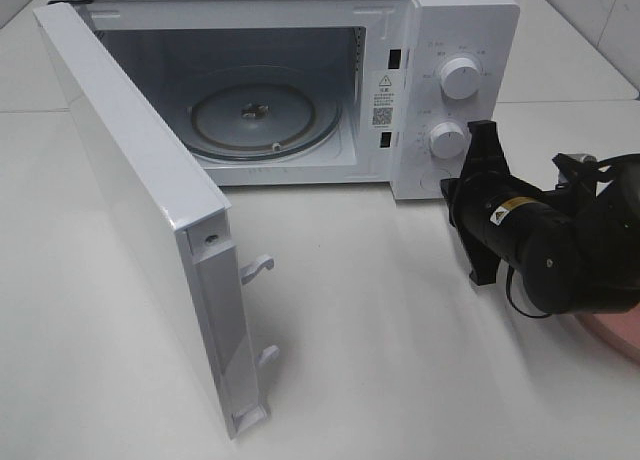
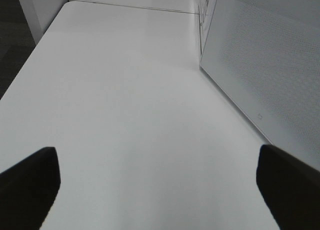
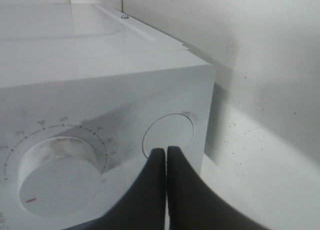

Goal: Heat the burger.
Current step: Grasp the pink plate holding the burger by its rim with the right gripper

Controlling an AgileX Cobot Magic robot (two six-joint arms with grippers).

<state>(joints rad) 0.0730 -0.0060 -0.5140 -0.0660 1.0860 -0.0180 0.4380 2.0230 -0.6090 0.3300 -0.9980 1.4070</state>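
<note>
Right gripper (image 3: 166, 149): jaws pressed together, holding nothing, tips at the round button (image 3: 169, 135) on the control panel; contact probable, not certain. Left gripper (image 2: 159, 182): jaws spread wide, empty, above the table (image 2: 125, 90) beside the outer face of the door (image 2: 265, 65).

Count: one microwave (image 1: 470, 20), one door standing open across the left of the exterior view, one glass turntable (image 1: 255, 115), two knobs (image 1: 461, 78), two latch hooks (image 1: 257, 268).

Location of burger: hidden; only a sliver of pink plate (image 1: 620, 338) shows at lower right, under the right arm.

Surface white; pale wall (image 1: 600, 10) upper right. Free room: centre front, between door edge and right arm.
</note>
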